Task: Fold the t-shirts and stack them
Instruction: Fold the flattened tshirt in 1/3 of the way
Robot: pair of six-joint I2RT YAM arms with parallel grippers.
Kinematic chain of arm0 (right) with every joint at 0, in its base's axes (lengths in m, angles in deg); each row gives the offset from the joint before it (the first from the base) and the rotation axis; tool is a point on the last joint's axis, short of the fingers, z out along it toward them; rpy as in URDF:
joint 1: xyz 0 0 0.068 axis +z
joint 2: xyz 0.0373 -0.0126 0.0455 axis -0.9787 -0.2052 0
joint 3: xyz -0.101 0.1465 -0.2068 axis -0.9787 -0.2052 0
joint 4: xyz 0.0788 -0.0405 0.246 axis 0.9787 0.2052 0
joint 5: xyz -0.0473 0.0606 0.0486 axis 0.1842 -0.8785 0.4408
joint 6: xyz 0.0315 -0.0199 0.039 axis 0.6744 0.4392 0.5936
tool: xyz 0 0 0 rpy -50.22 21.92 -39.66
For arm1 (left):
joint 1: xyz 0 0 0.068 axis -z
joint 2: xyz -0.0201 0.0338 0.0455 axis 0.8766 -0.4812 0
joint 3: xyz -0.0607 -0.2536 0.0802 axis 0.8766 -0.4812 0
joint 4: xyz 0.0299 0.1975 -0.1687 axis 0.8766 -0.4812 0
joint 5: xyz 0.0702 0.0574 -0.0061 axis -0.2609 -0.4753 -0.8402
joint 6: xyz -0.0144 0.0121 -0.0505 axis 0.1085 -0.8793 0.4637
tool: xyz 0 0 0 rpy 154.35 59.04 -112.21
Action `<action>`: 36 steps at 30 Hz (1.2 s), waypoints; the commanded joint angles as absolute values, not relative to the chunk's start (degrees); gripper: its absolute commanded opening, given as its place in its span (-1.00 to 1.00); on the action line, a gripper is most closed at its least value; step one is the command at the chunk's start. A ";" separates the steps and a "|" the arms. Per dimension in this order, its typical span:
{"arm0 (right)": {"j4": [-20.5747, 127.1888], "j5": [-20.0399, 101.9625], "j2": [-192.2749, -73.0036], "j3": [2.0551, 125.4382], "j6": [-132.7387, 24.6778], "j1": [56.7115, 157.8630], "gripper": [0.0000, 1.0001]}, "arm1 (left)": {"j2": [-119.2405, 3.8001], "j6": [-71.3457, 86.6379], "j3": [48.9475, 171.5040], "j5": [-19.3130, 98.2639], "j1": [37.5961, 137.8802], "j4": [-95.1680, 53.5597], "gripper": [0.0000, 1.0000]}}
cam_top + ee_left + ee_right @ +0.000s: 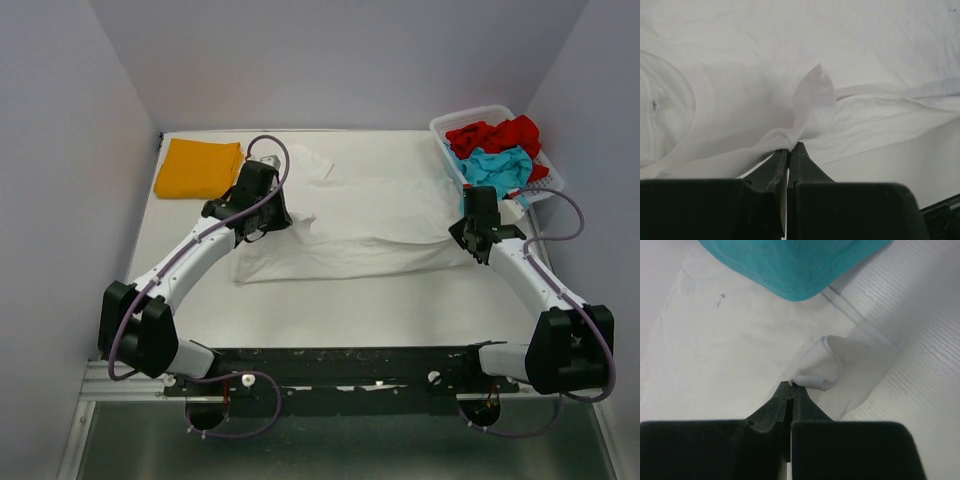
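You see the white t-shirt (370, 225) lying across the middle of the table (350, 310) as a long, wrinkled band, doubled over on itself. The left gripper (789, 146) has its jaws closed tight on a pinched-up fold of this cloth, and the right gripper (791, 385) has its jaws closed on a small curled edge at the other end. The orange-yellow t-shirt (198, 167) lies folded flat in the far left corner, while the red t-shirt (495, 133) and the teal t-shirt (495, 168) sit crumpled in the basket (445, 125) at the far right.
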State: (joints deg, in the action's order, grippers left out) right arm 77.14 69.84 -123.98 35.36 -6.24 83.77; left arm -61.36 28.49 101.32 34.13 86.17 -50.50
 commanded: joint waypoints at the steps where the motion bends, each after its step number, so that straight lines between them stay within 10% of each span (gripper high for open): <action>1: 74.58 73.37 -126.42 38.10 -7.23 83.61 -0.99 | -65.58 23.53 106.25 35.72 84.16 -49.41 -1.00; 22: 72.93 77.57 -132.74 36.95 -4.24 83.61 -0.86 | -82.20 22.20 116.27 35.68 80.68 -52.25 -1.00; 28: 72.65 76.34 -133.14 38.56 -4.88 83.61 -0.20 | -86.55 23.60 123.81 31.67 80.05 -58.70 0.03; 30: 72.23 75.88 -131.88 38.39 -6.22 83.60 0.06 | -85.94 23.75 124.73 31.68 80.03 -58.98 0.95; 36: 71.82 69.26 -126.10 36.76 -13.33 83.61 0.71 | -80.67 26.04 120.23 34.32 80.05 -58.33 0.97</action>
